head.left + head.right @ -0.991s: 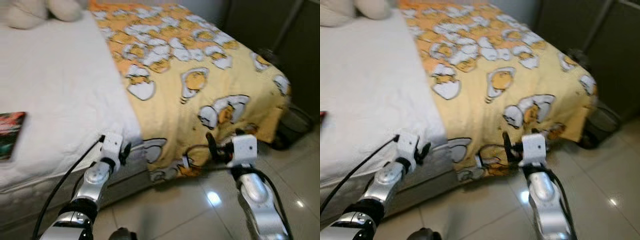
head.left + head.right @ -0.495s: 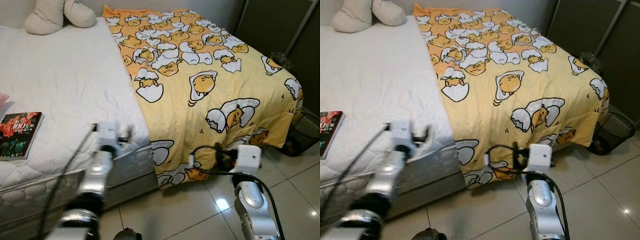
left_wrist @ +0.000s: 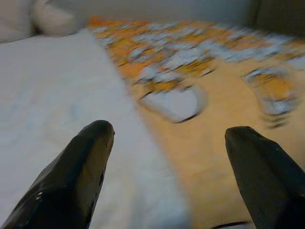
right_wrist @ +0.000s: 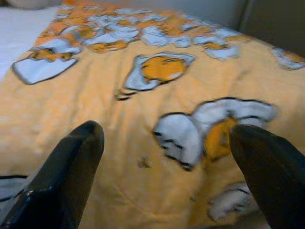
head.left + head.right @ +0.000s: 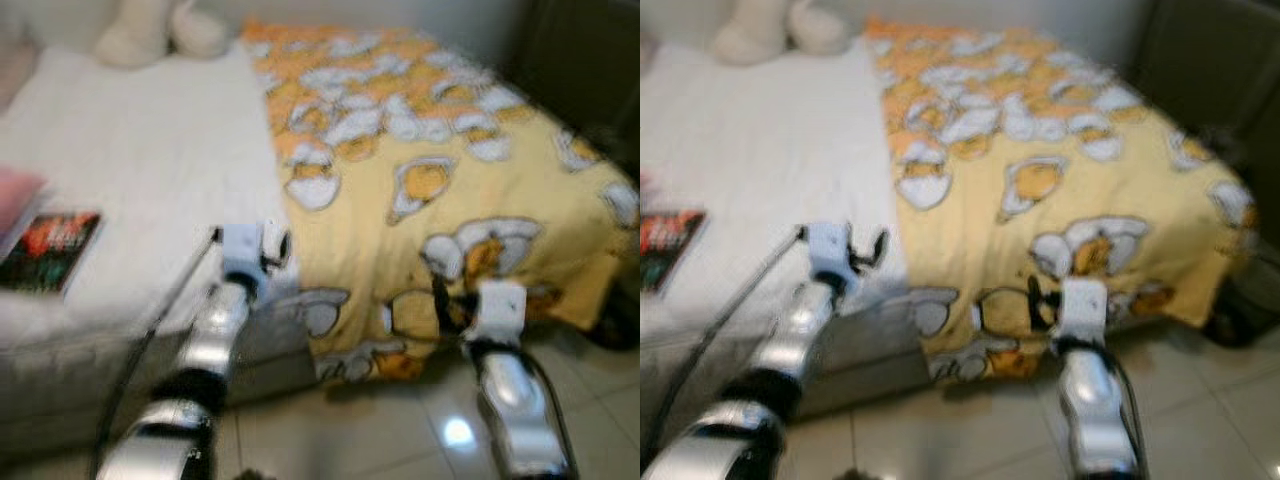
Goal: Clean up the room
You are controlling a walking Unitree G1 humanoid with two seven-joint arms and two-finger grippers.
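A yellow blanket point(image 5: 440, 170) printed with egg figures covers the right half of the bed and hangs over its front edge. The left half is bare white sheet point(image 5: 150, 170). A book point(image 5: 50, 248) with a dark red cover lies on the sheet at the left. My left gripper point(image 5: 272, 246) is open over the bed's front edge, where sheet and blanket meet; its fingers point(image 3: 81, 167) stand wide apart with nothing between them. My right gripper point(image 5: 440, 300) is open in front of the hanging blanket, its fingers point(image 4: 66, 171) spread over the egg print point(image 4: 162, 69).
Pale cushions or a soft toy point(image 5: 160, 30) lie at the head of the bed. A dark cabinet point(image 5: 580, 50) stands at the back right, with something dark point(image 5: 1230, 310) on the floor by the bed's corner. Glossy tiled floor point(image 5: 380, 430) lies below the arms.
The whole picture has shifted and gone blurred, so the camera has moved. Both grippers stay open at the bed's front edge, the left one a little higher.
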